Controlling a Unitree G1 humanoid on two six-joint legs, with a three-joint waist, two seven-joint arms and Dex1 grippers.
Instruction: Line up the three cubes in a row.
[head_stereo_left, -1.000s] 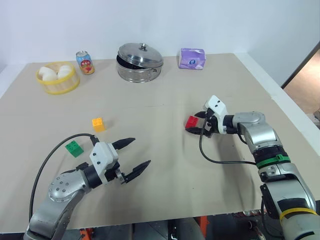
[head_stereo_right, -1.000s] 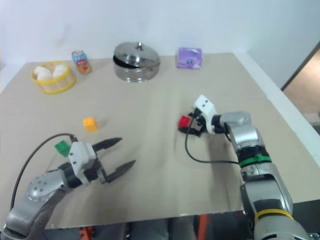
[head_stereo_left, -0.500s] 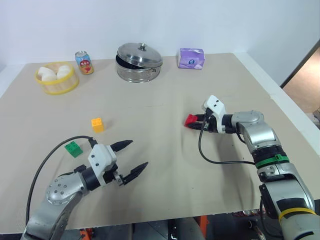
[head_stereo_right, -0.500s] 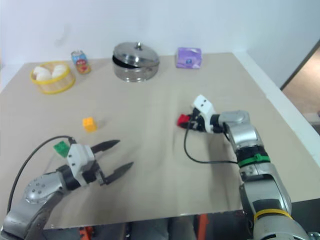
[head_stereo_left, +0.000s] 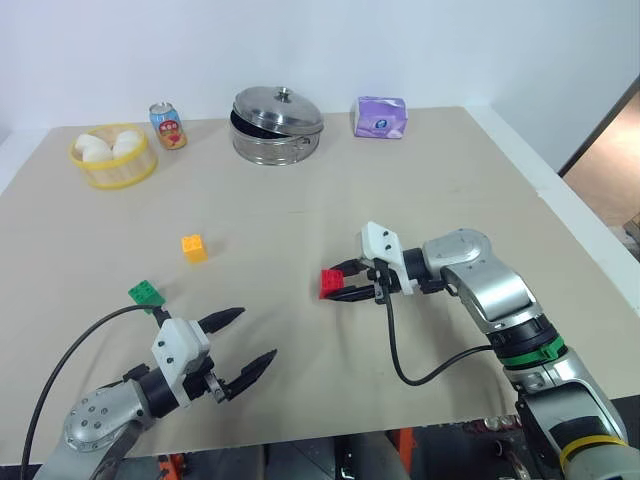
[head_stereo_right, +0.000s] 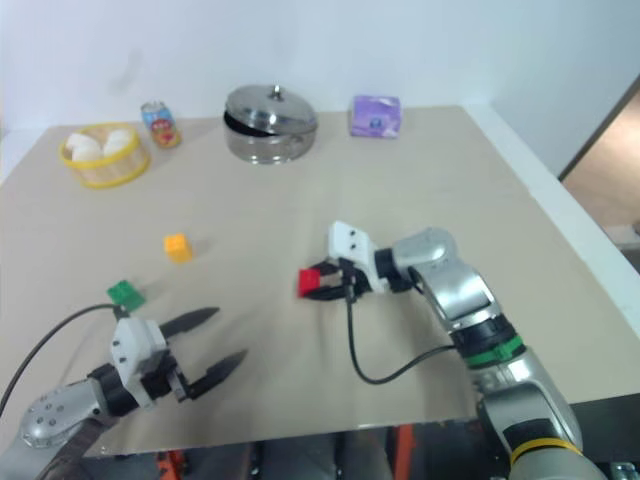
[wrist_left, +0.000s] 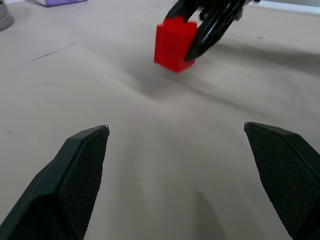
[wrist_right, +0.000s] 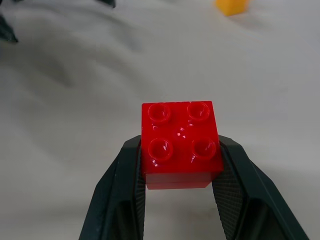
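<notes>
Gripped between the closed fingers of the right hand (head_stereo_left: 340, 289), the red cube (head_stereo_left: 331, 282) has been carried leftward across the surface (head_stereo_left: 300, 200) toward the yellow cube (head_stereo_left: 193, 247) and green cube (head_stereo_left: 146, 293), while the left hand (head_stereo_left: 243, 343) is held wide open, empty.

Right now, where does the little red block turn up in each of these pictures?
Left eye view: red block near the middle of the table, pinched in the right gripper.
Right eye view: same spot, slightly left of centre.
Left wrist view: near the upper edge, beyond the open left gripper.
Right wrist view: centre, between the black fingers.
Shared landmark: the yellow block, in all but the left wrist view.
</notes>
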